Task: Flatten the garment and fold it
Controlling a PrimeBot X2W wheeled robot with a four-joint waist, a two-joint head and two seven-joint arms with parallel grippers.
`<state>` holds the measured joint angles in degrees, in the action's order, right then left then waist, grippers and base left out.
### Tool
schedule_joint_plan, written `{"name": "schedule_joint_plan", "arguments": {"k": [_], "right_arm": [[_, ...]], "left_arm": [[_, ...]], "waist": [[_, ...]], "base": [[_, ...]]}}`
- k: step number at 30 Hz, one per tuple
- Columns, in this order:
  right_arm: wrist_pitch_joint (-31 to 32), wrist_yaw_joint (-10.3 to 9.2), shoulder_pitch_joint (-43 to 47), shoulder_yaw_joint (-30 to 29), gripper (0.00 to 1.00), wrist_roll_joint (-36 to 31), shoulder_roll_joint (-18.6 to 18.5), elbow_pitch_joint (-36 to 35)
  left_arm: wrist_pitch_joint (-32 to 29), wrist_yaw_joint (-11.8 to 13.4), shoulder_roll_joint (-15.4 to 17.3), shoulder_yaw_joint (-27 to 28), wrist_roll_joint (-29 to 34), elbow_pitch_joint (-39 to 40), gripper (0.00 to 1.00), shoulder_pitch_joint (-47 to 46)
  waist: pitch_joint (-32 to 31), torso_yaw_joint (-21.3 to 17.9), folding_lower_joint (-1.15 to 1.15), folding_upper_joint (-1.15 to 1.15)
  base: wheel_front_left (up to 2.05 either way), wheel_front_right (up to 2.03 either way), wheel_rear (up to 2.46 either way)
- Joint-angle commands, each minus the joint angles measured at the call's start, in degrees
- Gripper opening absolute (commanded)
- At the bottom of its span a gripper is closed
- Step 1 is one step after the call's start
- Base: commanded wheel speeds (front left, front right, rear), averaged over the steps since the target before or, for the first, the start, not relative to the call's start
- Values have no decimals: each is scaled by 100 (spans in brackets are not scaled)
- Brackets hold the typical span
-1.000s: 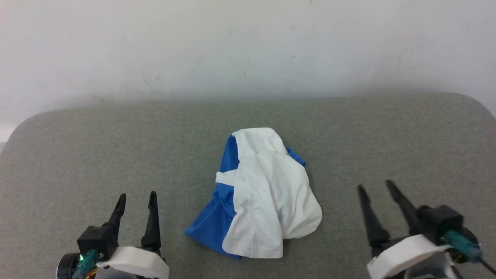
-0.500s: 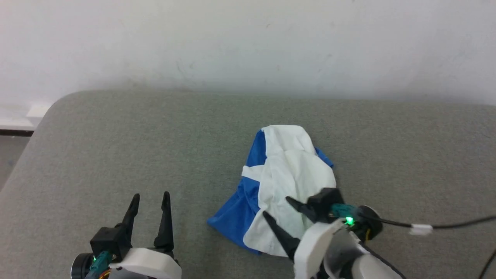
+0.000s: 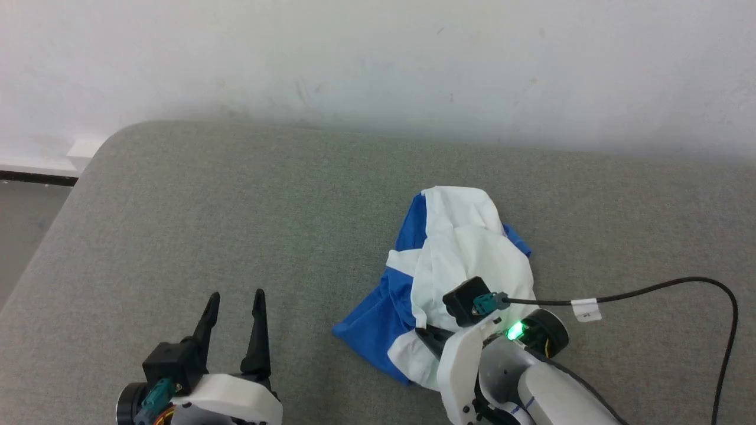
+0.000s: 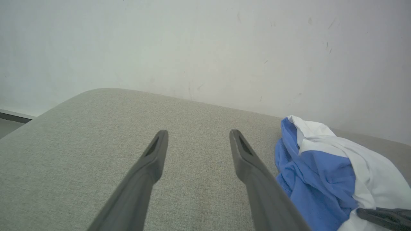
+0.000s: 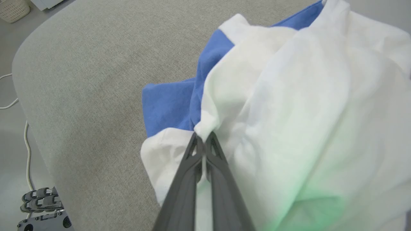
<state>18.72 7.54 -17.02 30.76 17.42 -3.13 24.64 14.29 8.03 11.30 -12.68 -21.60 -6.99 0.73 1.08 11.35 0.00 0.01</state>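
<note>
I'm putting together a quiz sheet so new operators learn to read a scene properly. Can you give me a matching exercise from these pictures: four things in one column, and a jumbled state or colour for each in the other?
Things
1. left tool
2. right tool
3. T-shirt
4. cable

States
A. black, with a white tag on it
B. crumpled in a heap, blue and white
C. open, holding nothing
D. shut on a fold of white cloth

Right pairs: 1-C, 2-D, 3-B, 4-A
</note>
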Motion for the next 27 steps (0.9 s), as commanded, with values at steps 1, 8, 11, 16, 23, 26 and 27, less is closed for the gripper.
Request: {"name": "schedule_joint_plan", "arguments": {"k": [1,8,11,16,23,26,27], "right_arm": [[-53,-5,-85,-1,0,46,14,16],[-584,-5,15,-435,0,142,-63,-461],[-727,-5,264,-982,0,58,-193,-981],[-573,-5,1021,-2518,0,-209,-334,-1825],[-140,-5,2209,-4775,0,-591,-167,-2250],[-5,-5,2585,-5210,0,-593,-76,-2160],[3,-5,2664,-5305,0,-545,-50,-2092]], "left_arm": [[54,-42,-9,18,-22,-11,100,-54],[63,-33,-18,75,-6,1,100,6],[65,-25,-18,93,3,21,100,38],[68,-13,-20,129,8,64,100,91],[69,-20,-40,146,14,63,100,126],[70,-28,-40,159,12,48,100,143],[70,-32,-39,164,11,39,100,148]], "waist": [[0,-10,0,-1],[-60,-147,0,-1],[-93,-233,0,-1],[-111,-395,0,-1],[-107,-538,0,-1],[-112,-591,0,-1],[-115,-611,0,-1]], "base": [[0,0,0],[0,0,0],[0,0,0],[0,0,0],[0,0,0],[0,0,0],[0,0,0]]}}
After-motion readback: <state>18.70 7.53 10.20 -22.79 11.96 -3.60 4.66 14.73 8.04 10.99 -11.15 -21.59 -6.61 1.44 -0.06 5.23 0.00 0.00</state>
